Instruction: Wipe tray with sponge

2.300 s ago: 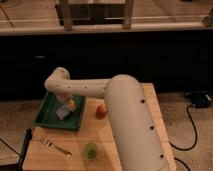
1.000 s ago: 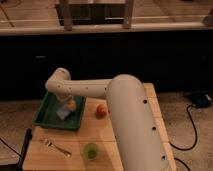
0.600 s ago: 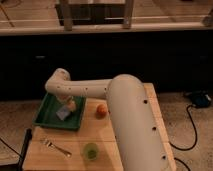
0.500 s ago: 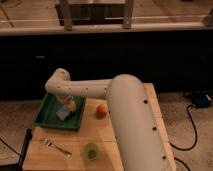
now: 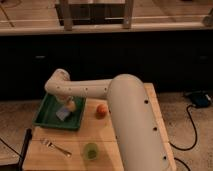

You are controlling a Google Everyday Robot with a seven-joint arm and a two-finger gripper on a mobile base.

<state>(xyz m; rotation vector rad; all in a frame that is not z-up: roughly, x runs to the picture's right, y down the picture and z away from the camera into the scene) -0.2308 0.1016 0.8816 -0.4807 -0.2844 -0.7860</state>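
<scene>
The big white arm (image 5: 132,115) reached across the wooden table (image 5: 50,161) into the green tray (image 5: 44,107). The gripper (image 5: 68,105) sat low inside the tray, right over the pale sponge (image 5: 63,114) lying in it. Couldn't tell if it was actually gripping. An orange (image 5: 101,110), a green cup (image 5: 91,150) and a fork (image 5: 55,146) lay outside the tray.

The tray (image 5: 46,109) sits on the worktop (image 5: 75,137), toward its 10 o'clock corner. The sponge (image 5: 63,114) lies in the tray, right of its middle, and the tool (image 5: 69,104) is just beside it at 1 o'clock. From the tray, the round fruit (image 5: 101,110) lies at 3 o'clock, the cup (image 5: 91,150) at 5 o'clock and the fork (image 5: 55,147) at 6 o'clock. The arm (image 5: 132,120) stretches over the worktop's right half.
</scene>
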